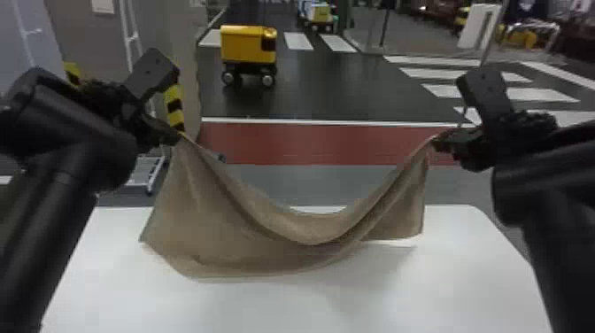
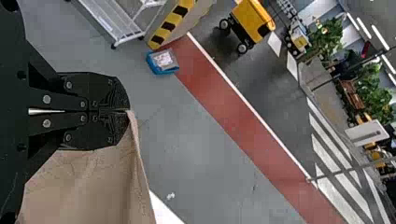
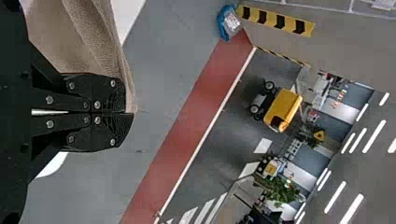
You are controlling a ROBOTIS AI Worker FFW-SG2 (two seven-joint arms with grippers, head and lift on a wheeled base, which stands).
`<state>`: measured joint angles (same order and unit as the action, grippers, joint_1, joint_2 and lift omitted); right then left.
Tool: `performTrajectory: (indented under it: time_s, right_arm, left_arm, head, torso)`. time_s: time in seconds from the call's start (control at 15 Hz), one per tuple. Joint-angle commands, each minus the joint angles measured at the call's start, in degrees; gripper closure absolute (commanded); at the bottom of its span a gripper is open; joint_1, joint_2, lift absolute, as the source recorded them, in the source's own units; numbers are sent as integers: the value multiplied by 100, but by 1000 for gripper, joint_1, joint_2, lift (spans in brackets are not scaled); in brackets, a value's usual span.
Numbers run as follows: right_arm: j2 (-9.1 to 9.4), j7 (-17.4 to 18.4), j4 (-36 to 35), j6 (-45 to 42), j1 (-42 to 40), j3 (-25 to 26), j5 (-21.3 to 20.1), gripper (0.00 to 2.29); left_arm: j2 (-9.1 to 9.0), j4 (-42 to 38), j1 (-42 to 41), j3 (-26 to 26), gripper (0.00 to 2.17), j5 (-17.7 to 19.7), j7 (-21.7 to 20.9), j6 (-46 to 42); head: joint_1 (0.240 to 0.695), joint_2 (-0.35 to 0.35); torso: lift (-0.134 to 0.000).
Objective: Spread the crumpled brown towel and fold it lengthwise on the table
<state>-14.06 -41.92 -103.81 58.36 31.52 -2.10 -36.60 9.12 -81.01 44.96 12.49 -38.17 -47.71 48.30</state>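
So both the left arm (image 1: 66, 172) and right arm (image 1: 549, 190) were pretty much black all over, with chunky rounded housings and smooth tube-like sections. Each wrist had a flat black block, left one (image 1: 152, 73) and right one (image 1: 484, 93), with tiny holes in it. The left gripper (image 1: 179, 135) and right gripper (image 1: 436, 141) were black too, honestly kinda neat: silvery round screws (image 2: 46, 99), curved outer edges, finely ridged fingertips (image 3: 120, 95).
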Motion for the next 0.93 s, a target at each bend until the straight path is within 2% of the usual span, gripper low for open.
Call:
performTrajectory:
  time_s: [0.0, 0.2, 0.33, 0.4, 0.47, 0.53, 0.67, 0.73, 0.87]
  right_arm:
    - [26, 17, 282, -4, 530, -10, 30, 1470]
    - [-18, 53, 528, 31, 1040, -1, 100, 1470]
    - [-70, 53, 519, 119, 1066, 52, 144, 1470]
    - [-79, 44, 423, 207, 952, 52, 144, 1470]
    - [-97, 44, 177, 295, 671, 87, 171, 1470]
    - [-229, 44, -149, 383, 319, 105, 276, 1470]
    - [-536, 44, -1238, 647, -858, 298, 549, 1470]
    - [-607, 35, -1862, 664, -1597, 474, 645, 1470]
    - [-615, -26, -2882, 629, -2985, 852, 733, 1470]
  left_arm:
    - [-95, 428, 453, 8, 2121, 20, 156, -18]
    - [-121, 903, 1112, 8, 2125, 29, 253, -35]
    - [-59, 938, 1252, -27, 2121, 73, 262, -70]
    - [-15, 833, 1200, -89, 2121, 187, 244, -53]
    - [160, 499, 954, -141, 2121, 328, 183, -35]
    - [327, 42, 558, -264, 2121, 372, 112, -18]
    - [696, -1461, -681, -739, 2121, 477, -72, 422]
    - [872, -2076, -1244, -967, 2121, 565, -151, 668]
    - [1092, -3377, -2659, -1653, 2121, 697, -230, 773]
  head:
    - [408, -90]
    - [346, -86]
    - [291, -84]
    - [276, -85]
    - [270, -85]
    - [269, -85]
    - [292, -79]
    - [342, -68]
    - [413, -50]
  torso:
    - [-123]
    - [-123]
    - [-123]
    - [-123]
    - [-123]
    - [-123]
    - [-123]
    - [-123]
    - [-123]
